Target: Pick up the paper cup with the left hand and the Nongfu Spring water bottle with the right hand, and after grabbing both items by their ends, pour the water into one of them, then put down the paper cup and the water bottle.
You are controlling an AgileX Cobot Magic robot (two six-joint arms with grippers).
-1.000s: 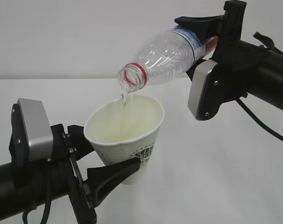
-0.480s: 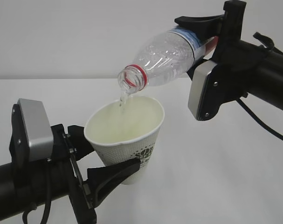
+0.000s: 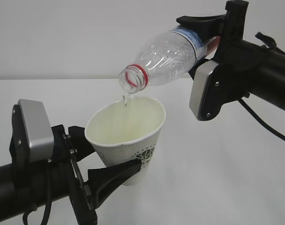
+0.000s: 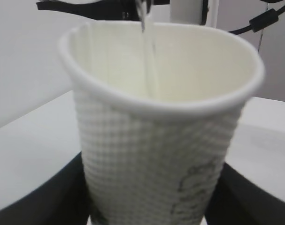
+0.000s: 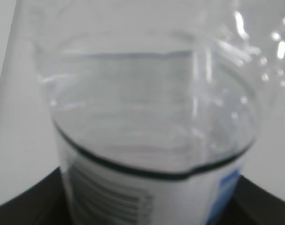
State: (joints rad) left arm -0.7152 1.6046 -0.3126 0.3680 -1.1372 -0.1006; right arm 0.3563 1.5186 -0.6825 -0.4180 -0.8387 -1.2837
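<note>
Now, exterior view: your left hand point(image 3: 109, 161), lower left of frame, fingers clamped on lower part of paper cup point(image 3: 127, 140), cup upright, off table point(image 3: 217, 178). Your right hand point(image 3: 209, 40), upper right, grips Nongfu Spring water bottle point(image 3: 168, 56) at label end, neck tipped down-left over cup mouth. Thin water point(image 3: 125, 100) stream drops into cup.

Left wrist view: cup point(image 4: 161, 140) fills frame, dimpled wall plain, lettering only a faint grey smudge, stream point(image 4: 149, 61) running down inside.

Right wrist view: only here you see water level inside bottle point(image 5: 151, 117); barcode on label, black fingers point(image 5: 20, 206) at bottom corners.
</note>
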